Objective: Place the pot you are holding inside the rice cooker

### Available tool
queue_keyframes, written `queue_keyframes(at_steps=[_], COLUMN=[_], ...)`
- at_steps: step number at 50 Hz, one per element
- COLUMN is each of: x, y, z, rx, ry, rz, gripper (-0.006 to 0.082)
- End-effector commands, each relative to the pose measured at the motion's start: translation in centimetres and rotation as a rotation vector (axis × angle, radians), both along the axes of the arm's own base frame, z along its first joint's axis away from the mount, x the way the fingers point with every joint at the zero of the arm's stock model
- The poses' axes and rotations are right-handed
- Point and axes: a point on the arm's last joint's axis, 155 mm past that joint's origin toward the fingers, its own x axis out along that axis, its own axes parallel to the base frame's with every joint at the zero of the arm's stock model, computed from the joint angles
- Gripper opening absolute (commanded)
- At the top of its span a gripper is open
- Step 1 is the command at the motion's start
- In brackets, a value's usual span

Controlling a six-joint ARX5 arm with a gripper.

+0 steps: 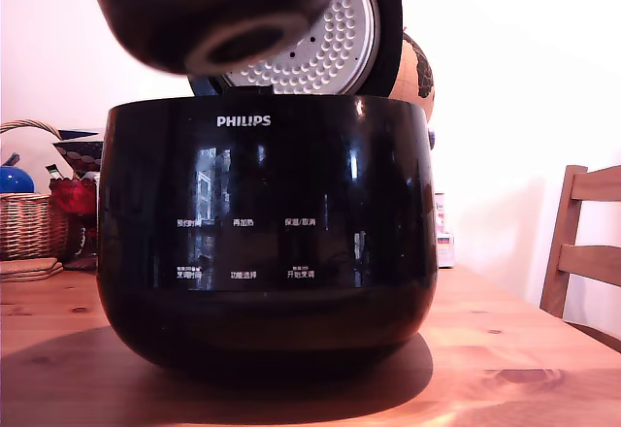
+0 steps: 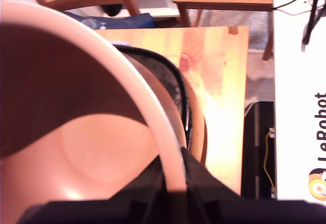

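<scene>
Gripping pot [image 1: 209, 5] rim, hand [image 2: 173, 193] closed, tilted above open rice cooker [image 1: 267, 233]

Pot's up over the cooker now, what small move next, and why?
Probably level it first. In the exterior view the pot hangs tilted above the rice cooker, base ring facing the camera, lid open behind. The claw grips its rim. Then lower it straight in.
</scene>
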Motion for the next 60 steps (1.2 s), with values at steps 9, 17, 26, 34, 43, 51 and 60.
queue_keyframes(at_steps=[9, 17, 26, 34, 43, 51, 60], x=[1.4, 2.2, 3.2, 4.1, 5.1, 5.7, 5.9], y=[-1.6, -2.5, -3.2, -3.4, -3.3, -3.4, -3.6], z=[0.8, -0.1, -0.9, -1.7, -2.7, -3.6, -4.4], rx=[-0.017, 0.001, 0.02, 0.038, 0.059, 0.076, 0.091], ry=[-0.036, -0.021, -0.016, 0.001, 0.022, 0.035, 0.051], rz=[-0.021, -0.022, -0.032, -0.017, 0.002, 0.005, 0.007], gripper=[-0.0022, -0.0022, -0.0022, -0.0022, -0.0022, -0.0022, -0.0022])
